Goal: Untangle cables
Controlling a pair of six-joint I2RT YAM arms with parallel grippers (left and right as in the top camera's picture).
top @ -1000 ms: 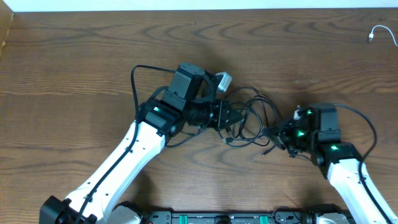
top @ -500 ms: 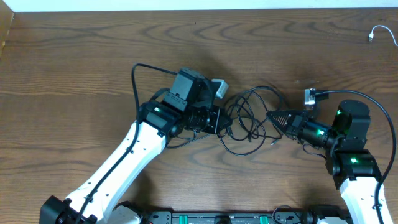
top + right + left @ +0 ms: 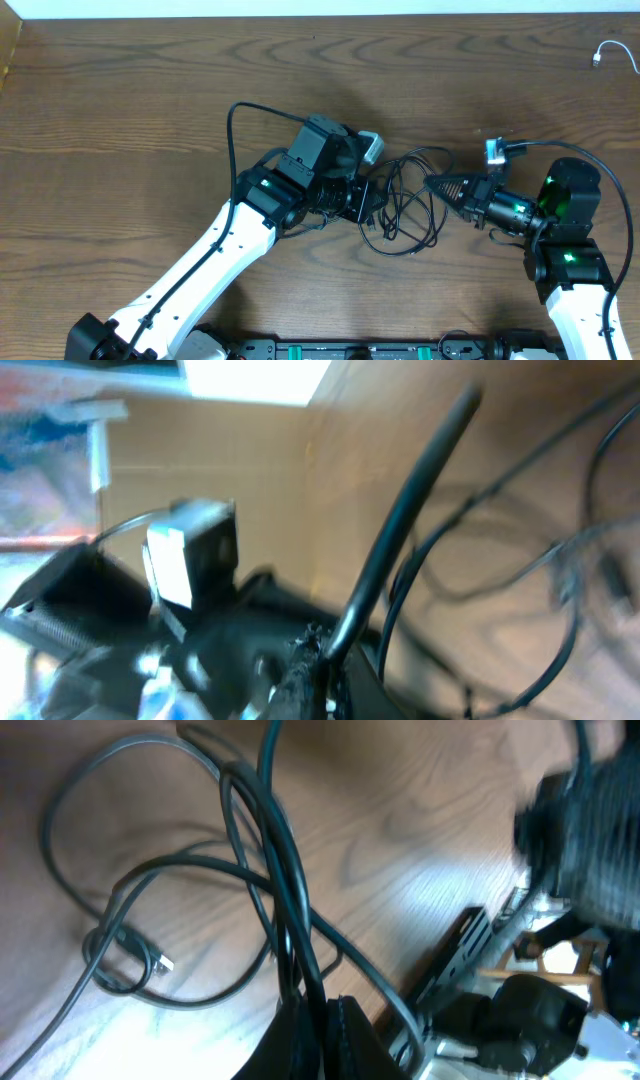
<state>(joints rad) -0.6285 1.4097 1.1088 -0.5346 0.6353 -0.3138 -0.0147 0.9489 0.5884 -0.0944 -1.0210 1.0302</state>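
Left gripper (image 3: 366,204) clamps the black cables (image 3: 408,196) between its fingertips; right gripper (image 3: 432,185) pinches one strand, tangle hanging between both.

Cables (image 3: 392,205) on table (image 3: 120,110), bunched between the two grippers. Left gripper (image 3: 362,200) touches the bundle's left edge, strands running out ahead of its tips. One plug end (image 3: 160,961) lies ahead, off to its left. Right gripper (image 3: 433,185) touches the bundle's right edge. Stray cord (image 3: 612,50) well behind right gripper, at table's far corner.
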